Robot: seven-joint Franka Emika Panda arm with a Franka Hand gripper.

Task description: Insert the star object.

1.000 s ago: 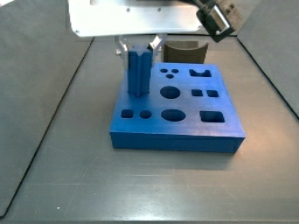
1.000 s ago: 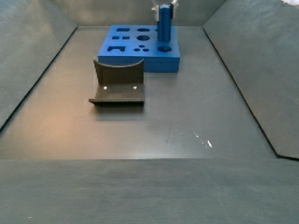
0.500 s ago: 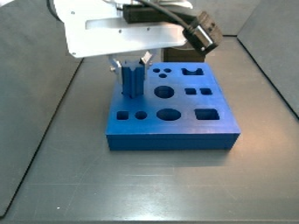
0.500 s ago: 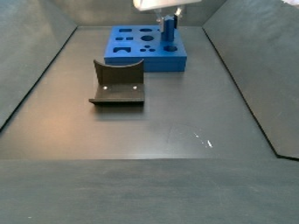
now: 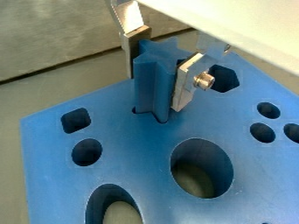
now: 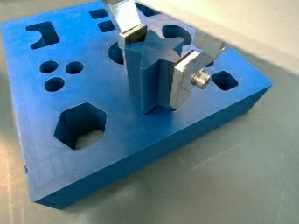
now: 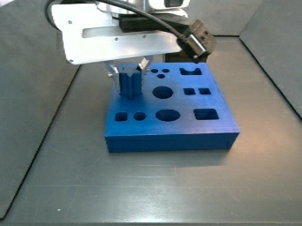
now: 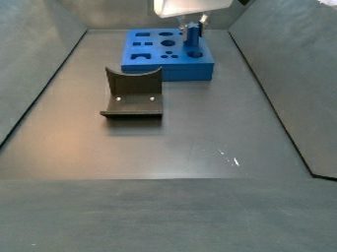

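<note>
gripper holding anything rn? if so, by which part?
Yes. The gripper is shut on the star object, its fingers clamping the peg's upper end; the lower end sits in a hole of the blue block.

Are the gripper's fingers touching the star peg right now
Touching. In both wrist views the gripper has its fingers pressed flat against opposite sides of the star object, which stands in the blue block.

Even, soft overhead light, faint glare on the grey floor [image 8: 224, 156], and slightly blurred low-resolution views throughout.
</note>
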